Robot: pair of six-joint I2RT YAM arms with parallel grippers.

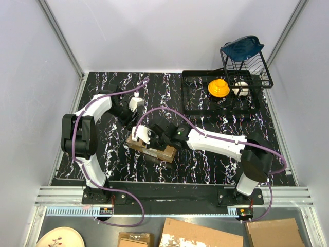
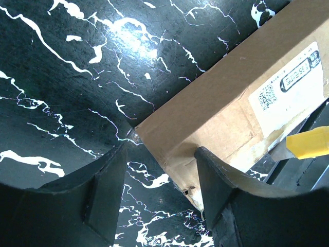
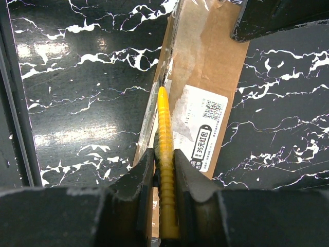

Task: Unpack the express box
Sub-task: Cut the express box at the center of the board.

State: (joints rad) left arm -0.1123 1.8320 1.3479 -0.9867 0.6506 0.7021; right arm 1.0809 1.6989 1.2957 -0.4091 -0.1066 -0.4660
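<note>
The box [image 1: 152, 147] lies flat on the black marbled table [image 1: 205, 164], a brown cardboard carton set at a slant just in front of both arms' tips. Its white label [image 3: 201, 128] faces up, and clear tape runs along the long edge beside that label.

The right gripper [image 3: 164, 154] hangs over the box's label end, its fingers clenched tight on the handle of a yellow knife [image 3: 164, 123]. The knife points along the box's taped edge, with its tip down at that seam; whether the blade has gone into the tape is hard to say from here.

The left gripper [image 2: 159, 177] sits close by, at a corner of the box, fingers spread apart and grasping nothing. From its wrist camera a corner of the box shows between the two fingers [image 2: 221, 190], but I cannot tell whether either one touches the cardboard. The knife's yellow body shows at the right edge of that view.

Well beyond the box, to the right, stands a black wire rack [image 1: 183, 92] with a yellow thing [image 1: 218, 87] in it.
</note>
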